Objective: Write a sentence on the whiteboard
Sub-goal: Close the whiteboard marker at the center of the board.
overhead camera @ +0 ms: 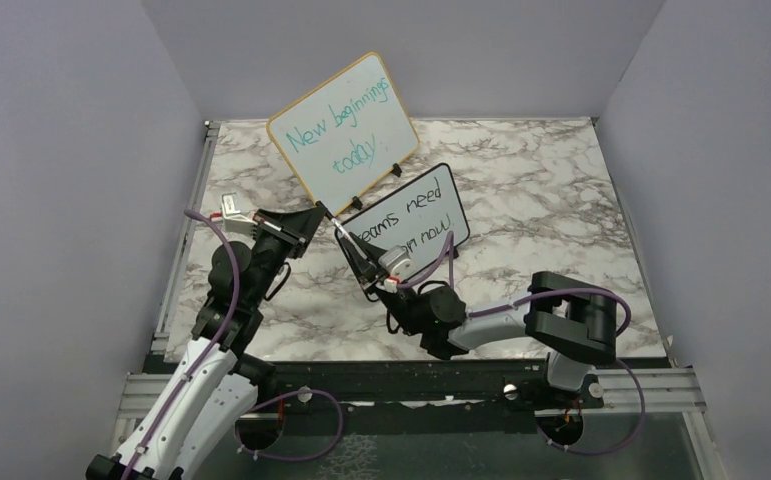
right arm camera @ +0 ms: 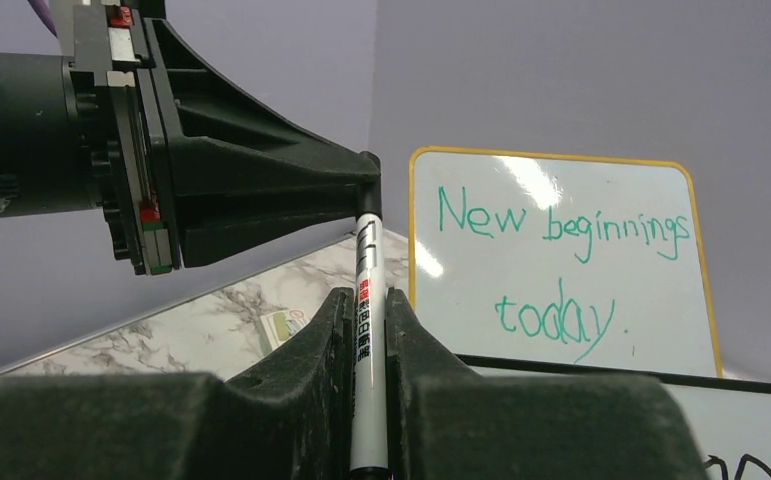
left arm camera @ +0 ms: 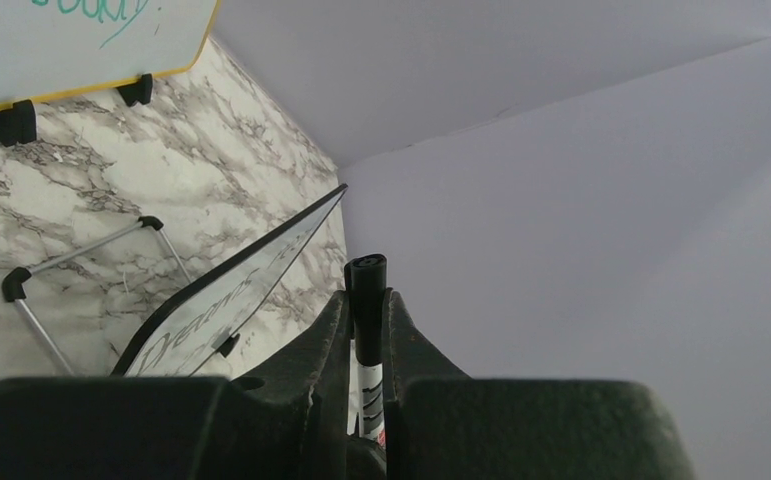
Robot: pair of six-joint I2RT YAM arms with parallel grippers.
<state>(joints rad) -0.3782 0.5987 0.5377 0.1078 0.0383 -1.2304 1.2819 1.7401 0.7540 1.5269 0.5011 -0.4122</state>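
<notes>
The left tool [left arm camera: 366, 300] is clamped on the black end of a marker [right arm camera: 366, 300], which pokes out just past its fingertips. The right tool [right arm camera: 366, 305] is closed on the same marker's white printed barrel, lower down. The two tools meet tip to tip above the marble table [overhead camera: 541, 190], with the marker running straight between them. Just beyond the right tool, and to its right, the whiteboard [overhead camera: 436, 200] stands propped at a tilt on the table. In the overhead view, that tool covers the whiteboard's lower left corner. The sentence [overhead camera: 406, 215] on it is in black, and the letters that show read "eams need" over "on now!". From the left tool, the board is seen nearly edge-on, with "Dreams" legible. Behind both tools, farther back on the table, a wood-framed board [overhead camera: 346, 125] stands on black feet and carries teal handwriting, "New beginnings today".
</notes>
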